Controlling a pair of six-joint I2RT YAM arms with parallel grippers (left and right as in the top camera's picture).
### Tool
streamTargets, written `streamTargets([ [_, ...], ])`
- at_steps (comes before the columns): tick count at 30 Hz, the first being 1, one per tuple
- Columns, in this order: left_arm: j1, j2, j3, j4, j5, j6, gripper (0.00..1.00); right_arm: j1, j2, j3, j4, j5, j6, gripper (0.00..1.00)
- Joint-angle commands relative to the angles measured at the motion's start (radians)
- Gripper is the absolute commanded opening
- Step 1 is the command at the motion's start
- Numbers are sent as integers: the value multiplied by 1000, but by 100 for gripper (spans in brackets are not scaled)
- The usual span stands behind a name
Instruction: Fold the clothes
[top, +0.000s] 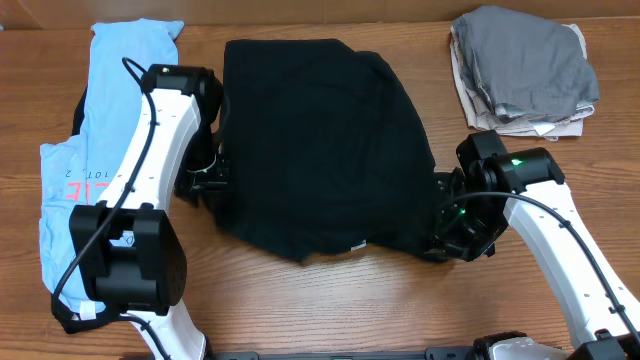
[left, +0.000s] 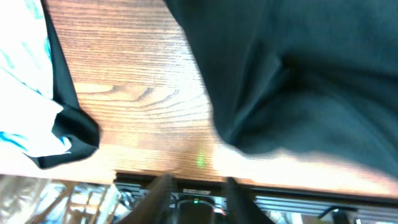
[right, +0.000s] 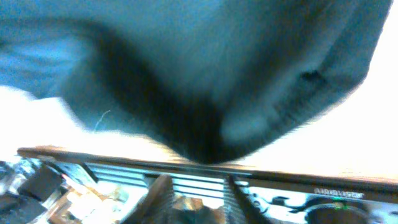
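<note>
Ok so the black tee (top: 320, 140) is lying mid-surface (top: 300, 310), bunched into a lopsided slab rather than a clean rectangle. The near edge is ragged, with the little white label (top: 356, 244) poking out. The blue shirt (top: 110, 90) is off to the left under the left arm. The grey pile (top: 525, 65) is up in the far right corner, well apart from the tee.

My read is that the step in hand is letting go of the tee. For the next fold I'd come in low and catch the actual hem on each side, at matching spots along the shirt. Where the cloth is doubled, grab both layers. Then lift and carry both sides together so the crease comes out straight. The left side also needs to avoid snagging the blue shirt, which is near.

The left end effector (top: 205, 180) is at the tee's left edge. On its wrist cam the fingers (left: 163, 190) are parted with nothing between them, and the cloth edge is just ahead over bare wood. The right end effector (top: 440, 235) is at the near right corner. Its cam is blurry, but the fingers (right: 163, 193) look parted about the same. A bulge of dark fabric sits right above them, not between them as far as I can see. So both look spread and empty, right by the cloth. Whether either actually touches it, I can't tell.
</note>
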Motion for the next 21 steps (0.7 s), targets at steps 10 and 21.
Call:
streamTargets([
  [10, 5, -10, -14, 57, -39, -4, 59, 5, -28, -2, 78, -5, 5, 58],
  [21, -26, -11, 260, 243, 216, 209, 66, 5, 36, -3, 405, 25, 3, 75],
])
